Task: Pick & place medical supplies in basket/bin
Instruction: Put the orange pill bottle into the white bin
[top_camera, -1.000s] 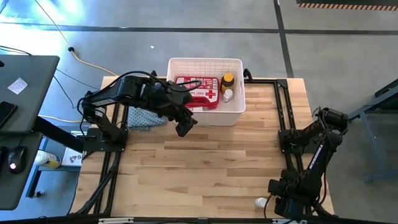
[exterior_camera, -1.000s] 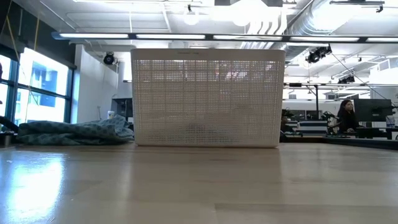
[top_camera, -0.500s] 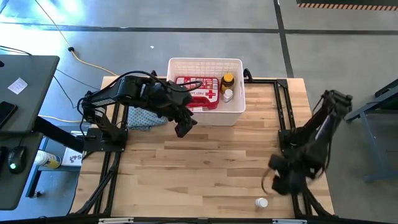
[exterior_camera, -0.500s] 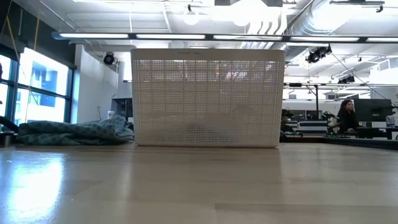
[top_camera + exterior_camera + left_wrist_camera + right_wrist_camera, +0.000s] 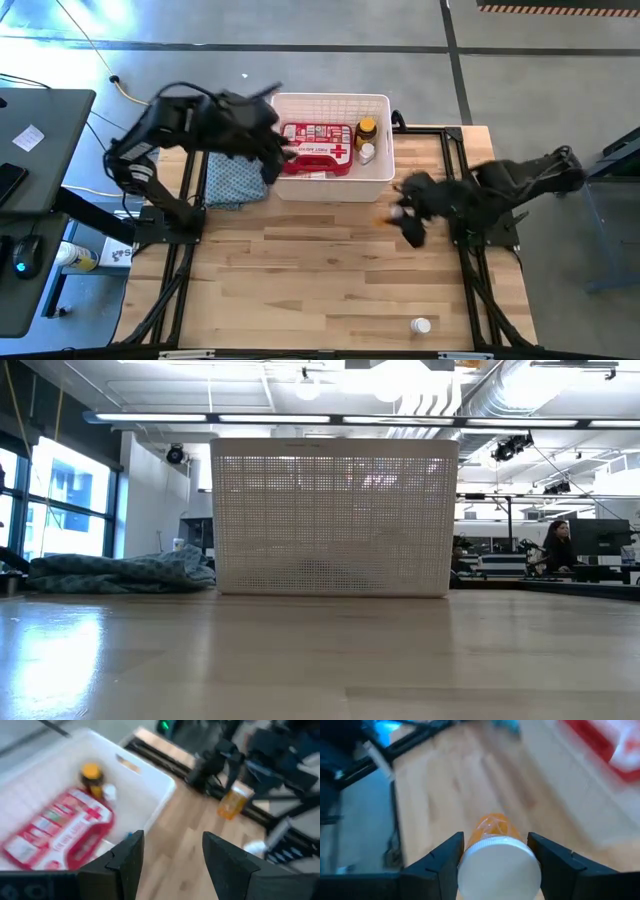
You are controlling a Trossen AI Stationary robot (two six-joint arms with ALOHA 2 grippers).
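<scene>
The white basket [image 5: 330, 98] stands at the table's far middle and shows as a grid wall in the low view [image 5: 333, 520]. Inside lie the red first-aid case [image 5: 318, 147], an amber yellow-capped bottle [image 5: 366, 130] and a small white bottle [image 5: 367, 152]. My right gripper [image 5: 405, 215] is above the table just right of the basket's near corner, shut on an orange white-capped bottle [image 5: 492, 827]. My left gripper [image 5: 274, 162] hangs open by the basket's left wall and holds nothing. Another small white bottle [image 5: 420, 325] lies near the table's near edge. My right gripper pinches the orange bottle between its two fingers [image 5: 445, 860], which sit on opposite sides of it at the white cap end [image 5: 499, 865]. The cap faces the wrist camera and the orange body points away. The left wrist view shows the bottle [image 5: 231, 802] held in the air above the wood.
A blue patterned cloth [image 5: 232, 180] lies left of the basket, also seen low [image 5: 120, 572]. Black frame rails run along both table sides [image 5: 462, 190]. Bare wood spreads in front of the basket [image 5: 320, 270]. A desk with devices stands off the left edge [image 5: 30, 150].
My right arm has risen from the table's near right corner and swung toward the far side and the basket, carrying the orange bottle. My left arm has drawn back from in front of the basket, up and toward the far left. The white bottle at the near edge has stayed.
</scene>
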